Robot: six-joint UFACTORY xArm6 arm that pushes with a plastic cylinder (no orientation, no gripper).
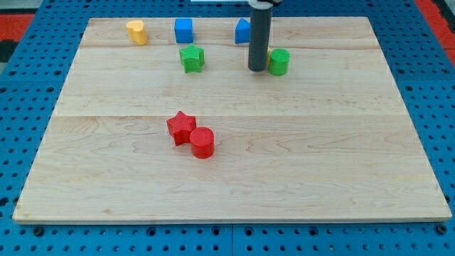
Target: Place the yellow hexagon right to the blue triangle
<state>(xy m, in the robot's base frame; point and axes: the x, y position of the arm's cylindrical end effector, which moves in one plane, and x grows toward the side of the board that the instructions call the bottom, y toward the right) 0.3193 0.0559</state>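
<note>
The blue triangle sits near the view's top, and my rod partly covers its right side. My tip rests on the board just below and to the right of it. A thin yellow sliver shows between the rod and a green cylinder. Its shape cannot be made out, as the rod hides most of it. The green cylinder is close to the tip's right side. A yellow heart-like block lies at the top left.
A blue cube and a green star lie left of the triangle. A red star touches a red cylinder near the board's middle. The wooden board lies on a blue pegboard.
</note>
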